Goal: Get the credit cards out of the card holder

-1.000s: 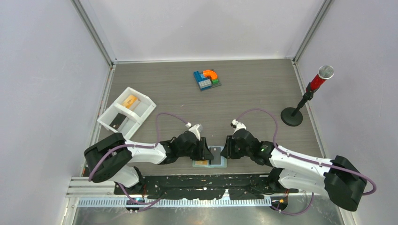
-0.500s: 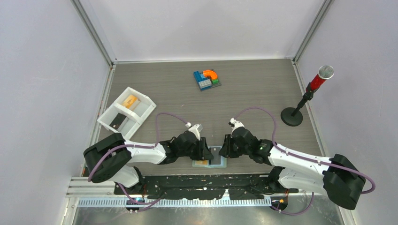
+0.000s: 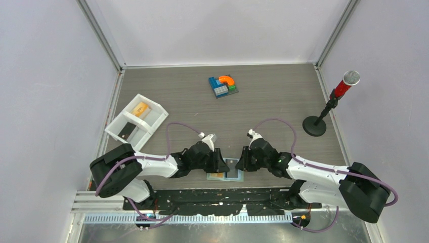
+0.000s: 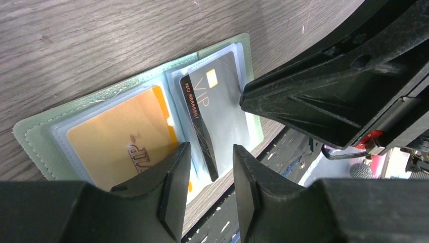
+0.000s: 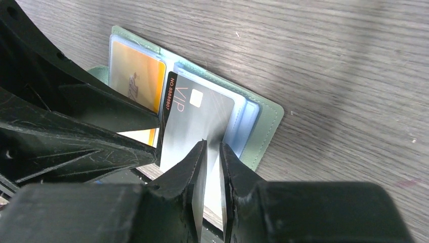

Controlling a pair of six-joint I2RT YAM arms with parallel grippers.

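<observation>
over the dark card [image 5: 200, 119] by its near edge, the right gripper [image 5: 212, 147] has its jaws nearly together, and the card's grey face runs into the narrow gap between them. it doesn't look like a grip yet on the card, which is still in its clear blue sleeve and slants across the page in front of the gripper.

the card holder [image 5: 265, 131] lies open and flat on the table [image 5: 329, 61], directly below both grippers, which face each other over it. the left gripper [image 4: 210, 148] has its jaws parted and grasps nothing. the far end of the dark card [image 4: 217, 101] lies between its fingers. whether those fingers press on the holder cannot be told.

an orange card [image 4: 116, 136] sits fully inside its sleeve on the other page, just beside the left gripper's fingertip.

well away from both grippers, a white tray [image 3: 153, 104] holds an orange slip [image 3: 140, 109] and a dark slip [image 3: 126, 132], one per compartment, likely cards already removed.

judged from this, the task is partly done: at least the dark card and the orange card remain. whether more cards hide in the pages underneath cannot be seen.
</observation>
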